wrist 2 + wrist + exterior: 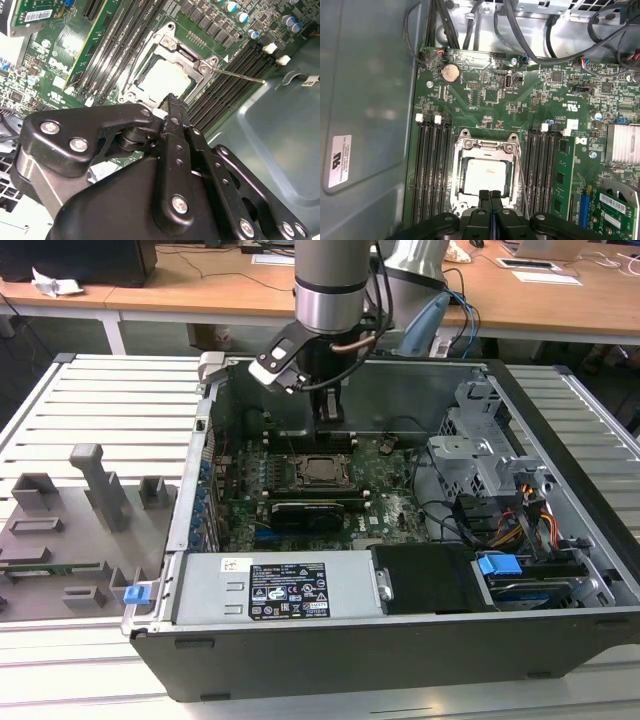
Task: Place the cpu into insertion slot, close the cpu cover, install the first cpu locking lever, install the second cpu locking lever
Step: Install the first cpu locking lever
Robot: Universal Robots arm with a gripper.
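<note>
Peering down from the wrist first, the trainee asks, "What has the gripper (490, 194) got?"

"Nothing that shows," the technician answers. "In both wrist views its two fingers are pressed together, no gap, nothing between them." The tip hangs at the rim of the socket. Neither speaker can tell whether it touches the metal there.

"And the cpu (485, 175)?"

"Seated in the socket just beyond that tip, pale top up. The cpu cover (485, 146) looks to lie flat around it, the chip showing through its window."

The trainee points further out, to the thin locking lever (239, 75). In the second wrist view it angles away from the socket corner, over the memory slots (227, 92). "That one looks unlatched."

"So it seems. That is where the technician would worry. A closed tip pushing a thin rod can slide off it, and the rod would likely spring back. The tip might then land on the motherboard (490, 95) or the slots. If the cover is not fully down, forcing the lever could also load the chip unevenly."

"Anything beyond the board?"

"The grey case wall (370, 100) close alongside, and loose cables (530, 45) at the far edge. A wide swing could snag them."
</note>
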